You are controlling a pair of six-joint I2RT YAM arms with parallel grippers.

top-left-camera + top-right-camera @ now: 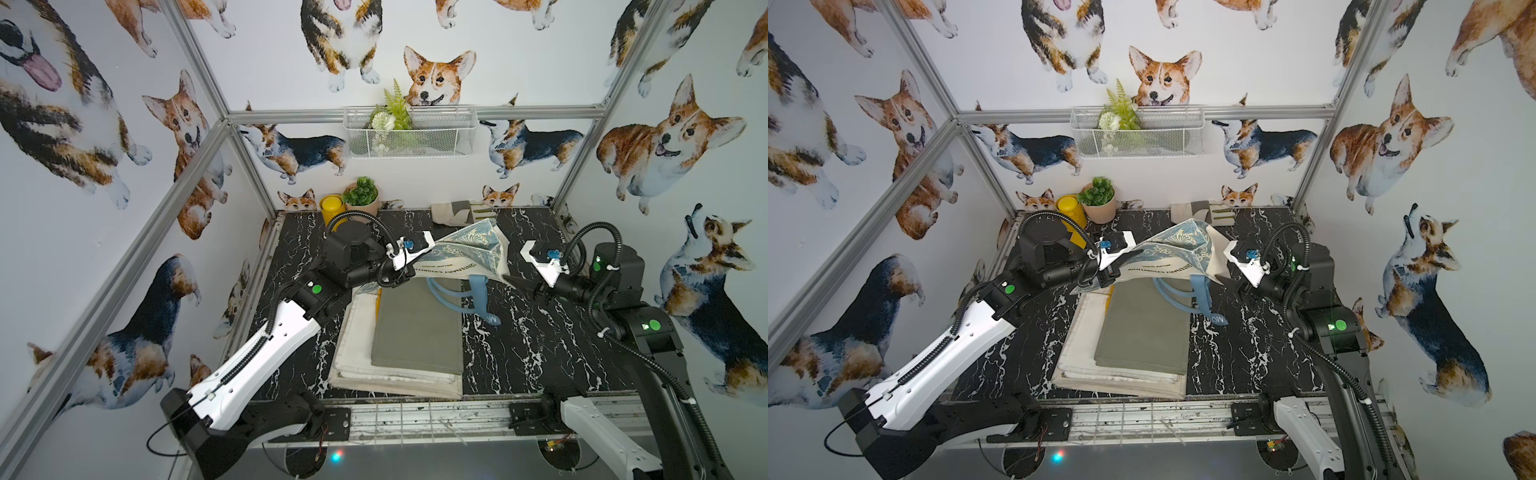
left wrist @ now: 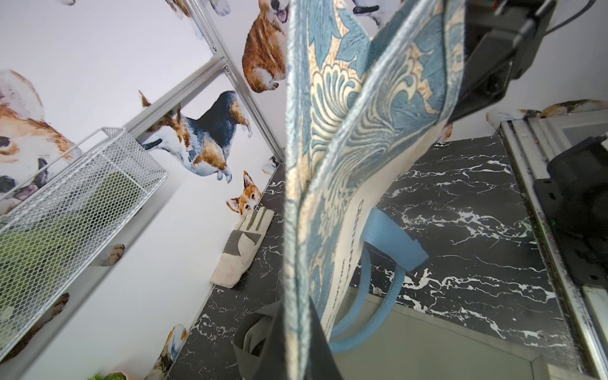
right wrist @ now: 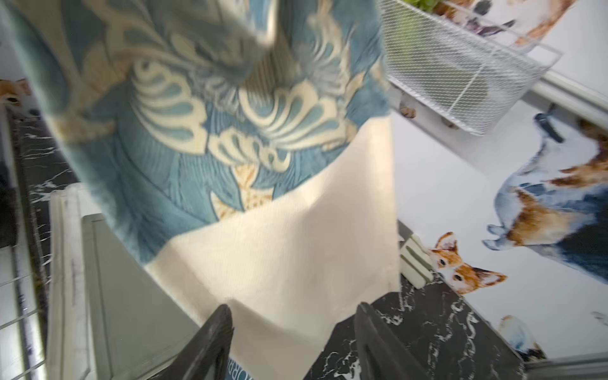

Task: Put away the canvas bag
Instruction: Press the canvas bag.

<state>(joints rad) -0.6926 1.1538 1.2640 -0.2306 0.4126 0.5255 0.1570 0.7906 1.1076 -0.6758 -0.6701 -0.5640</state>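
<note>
Jaws of the left gripper (image 2: pixel 296 329) pinched one end of the canvas bag (image 1: pixel 469 253), hung above the counter (image 1: pixel 519 353), long axis running across to the right gripper (image 3: pixel 292 309), jaws spread at its cream corner; wire basket (image 1: pixel 405 133) sat higher, behind.

Canvas bag (image 1: pixel 469 249) pinched in my left claw (image 2: pixel 294 329), up off the tabletop (image 1: pixel 540 345).
It was a blue-and-cream floral weave with a plain cream panel carrying dark lettering. I gripped it at one edge, so it hung in loose, slanting folds rather than flat, and its light blue handles (image 1: pixel 478 286) dangled in loops beneath it.
</note>
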